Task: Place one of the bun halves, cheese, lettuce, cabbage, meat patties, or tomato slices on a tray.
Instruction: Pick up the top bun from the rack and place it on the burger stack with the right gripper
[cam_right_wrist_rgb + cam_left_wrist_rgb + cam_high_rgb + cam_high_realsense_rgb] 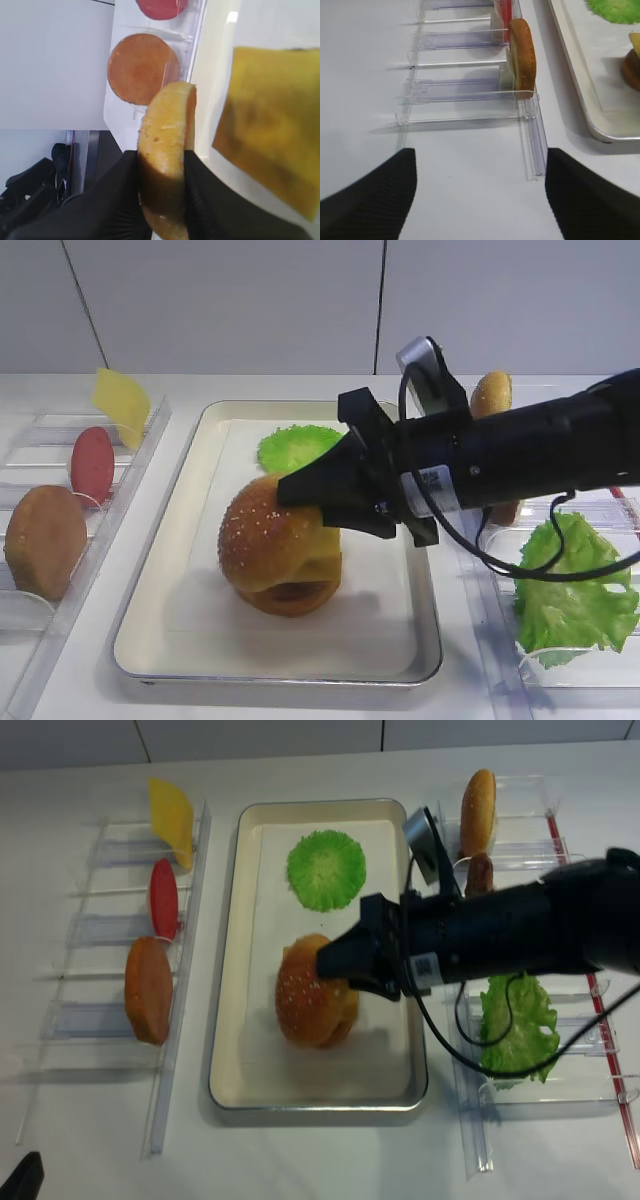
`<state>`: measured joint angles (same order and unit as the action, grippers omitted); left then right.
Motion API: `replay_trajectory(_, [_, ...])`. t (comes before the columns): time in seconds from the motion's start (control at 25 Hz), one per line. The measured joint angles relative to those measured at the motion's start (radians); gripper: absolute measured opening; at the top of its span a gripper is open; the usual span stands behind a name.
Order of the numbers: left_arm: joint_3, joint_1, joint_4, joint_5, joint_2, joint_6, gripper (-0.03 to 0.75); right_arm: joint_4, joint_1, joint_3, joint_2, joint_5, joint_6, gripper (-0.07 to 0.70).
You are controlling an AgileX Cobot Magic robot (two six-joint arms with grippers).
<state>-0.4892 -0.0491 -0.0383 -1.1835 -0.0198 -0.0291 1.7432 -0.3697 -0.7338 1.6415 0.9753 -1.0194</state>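
Note:
A sesame-speckled bun half (262, 530) sits tilted on top of a stack in the silver tray (180, 640). My right gripper (300, 492) is shut on it from the right. In the right wrist view its black fingers (200, 200) clamp the bun half (167, 130) edge-on, with a yellow cheese slice (272, 125) just beside it. From overhead the bun half (305, 995) covers most of the stack; cheese (325, 558) pokes out under it. My left gripper (480, 152) is open over bare table by the left rack's end.
A round green leaf piece (298, 445) lies at the back of the tray. The left rack (60, 455) holds cheese (122, 402), a tomato slice (92, 464) and a plain brown disc (45, 540). The right rack holds a bun (478, 808), a dark patty (479, 873) and lettuce (575, 590).

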Motion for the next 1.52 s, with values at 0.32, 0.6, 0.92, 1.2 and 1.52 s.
replay_trajectory(0.32, [0.000, 0.000, 0.000, 0.000, 0.000, 0.000, 0.493, 0.005, 0.000, -0.046, 0.068, -0.027, -0.022, 0.230])
replay_trajectory(0.6, [0.000, 0.000, 0.000, 0.000, 0.000, 0.000, 0.493, 0.005, 0.017, -0.049, 0.079, -0.020, -0.027, 0.230])
replay_trajectory(0.92, [0.000, 0.000, 0.000, 0.000, 0.000, 0.000, 0.493, 0.006, 0.070, -0.049, 0.079, 0.019, -0.022, 0.230])
replay_trajectory(1.2, [0.000, 0.000, 0.000, 0.000, 0.000, 0.000, 0.493, 0.006, 0.070, -0.049, 0.079, 0.054, -0.004, 0.230])
replay_trajectory(1.52, [0.000, 0.000, 0.000, 0.000, 0.000, 0.000, 0.493, 0.006, 0.065, -0.049, 0.079, 0.042, -0.002, 0.230])
